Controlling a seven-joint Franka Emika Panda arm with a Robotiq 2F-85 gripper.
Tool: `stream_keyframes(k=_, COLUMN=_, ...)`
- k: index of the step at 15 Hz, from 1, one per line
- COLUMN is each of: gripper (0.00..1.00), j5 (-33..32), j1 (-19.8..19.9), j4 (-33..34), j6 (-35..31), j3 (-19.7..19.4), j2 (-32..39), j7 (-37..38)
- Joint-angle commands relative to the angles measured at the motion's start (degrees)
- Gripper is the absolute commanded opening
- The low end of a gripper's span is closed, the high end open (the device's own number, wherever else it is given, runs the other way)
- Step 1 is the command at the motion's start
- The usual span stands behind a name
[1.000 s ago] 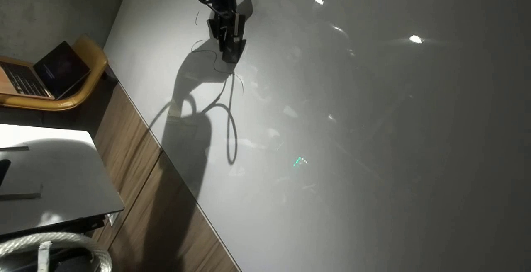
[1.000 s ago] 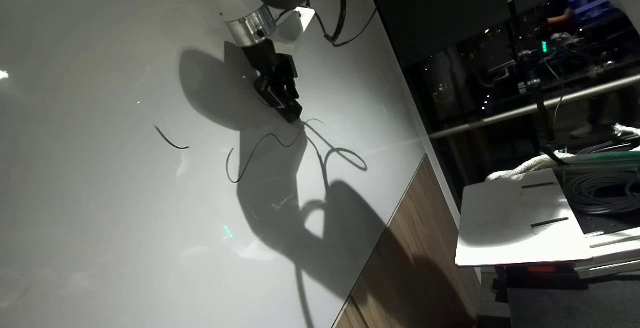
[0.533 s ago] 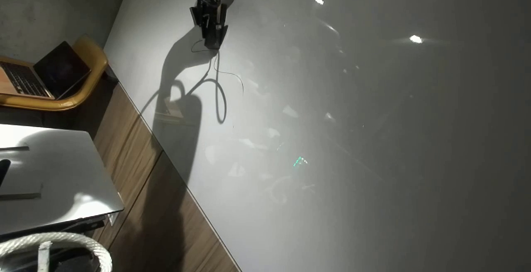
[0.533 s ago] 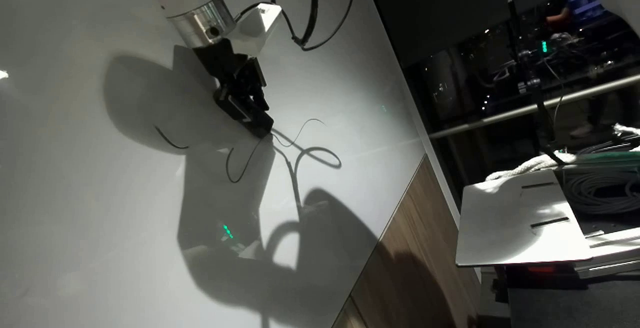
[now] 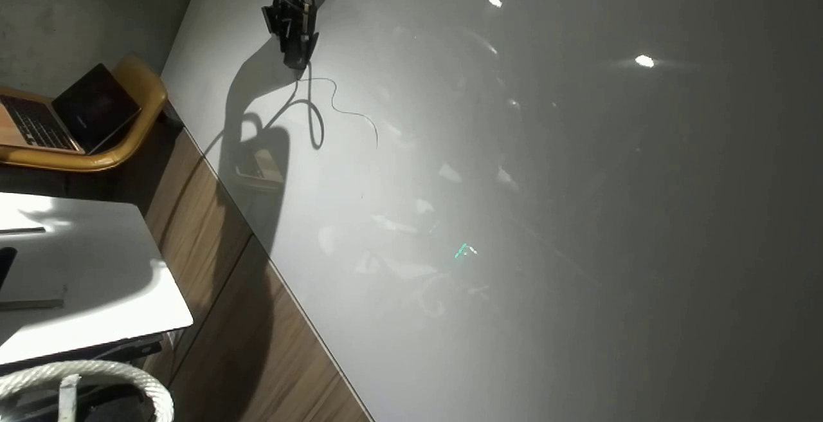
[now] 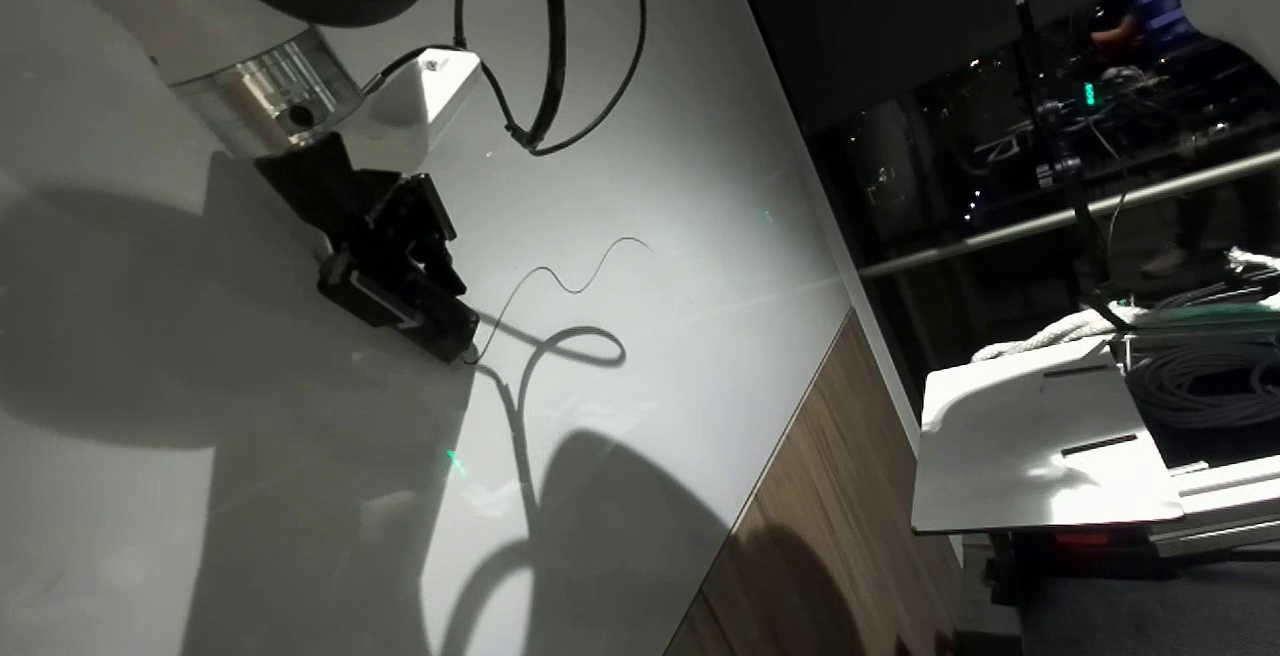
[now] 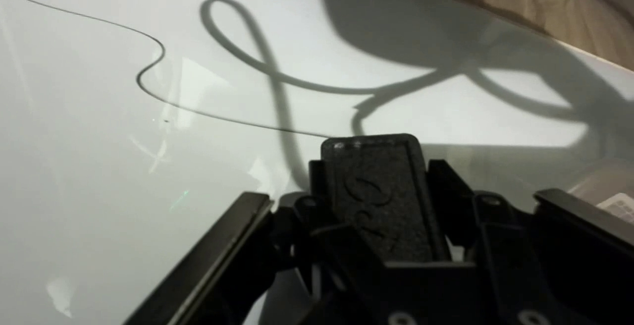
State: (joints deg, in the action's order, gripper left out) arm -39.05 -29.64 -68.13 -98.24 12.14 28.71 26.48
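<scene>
Black block (image 7: 379, 211), one, gripped by one end effector (image 7: 377, 177); one wavy line (image 6: 573, 291).

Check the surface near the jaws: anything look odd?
Yes: a thin, wavy dark line lies on the white surface like a stray mark, running up to the black block in the jaws. I see no spill.

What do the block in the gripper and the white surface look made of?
The block: matte black, perhaps molded plastic or dense foam; its face is grainy with shaped markings. The white surface: glossy, perhaps glass or coated panel; it gives bright glints and faint reflections.
</scene>
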Motion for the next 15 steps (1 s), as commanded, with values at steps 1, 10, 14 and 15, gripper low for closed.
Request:
stream_keyframes(k=1, gripper=0.28, j5=-1.82, j1=-2.87, j4=13.44, j6=2.09, j3=-0.61, j2=8.59, j7=-4.29)
stream_keyframes(k=10, gripper=0.28, j5=-6.19, j1=-6.74, j4=29.82, j6=13.19, j3=-2.53, j2=14.36, j7=-12.64)
stream_keyframes(k=14, gripper=0.28, j5=-3.65, j1=-7.95, j4=33.26, j6=15.21, j3=-8.83, j2=13.48, j7=-15.94)
stream_keyframes(k=15, gripper=0.28, j5=-3.16, j1=-7.97, j4=34.43, j6=15.90, j3=-9.65, j2=13.73, j7=-16.40)
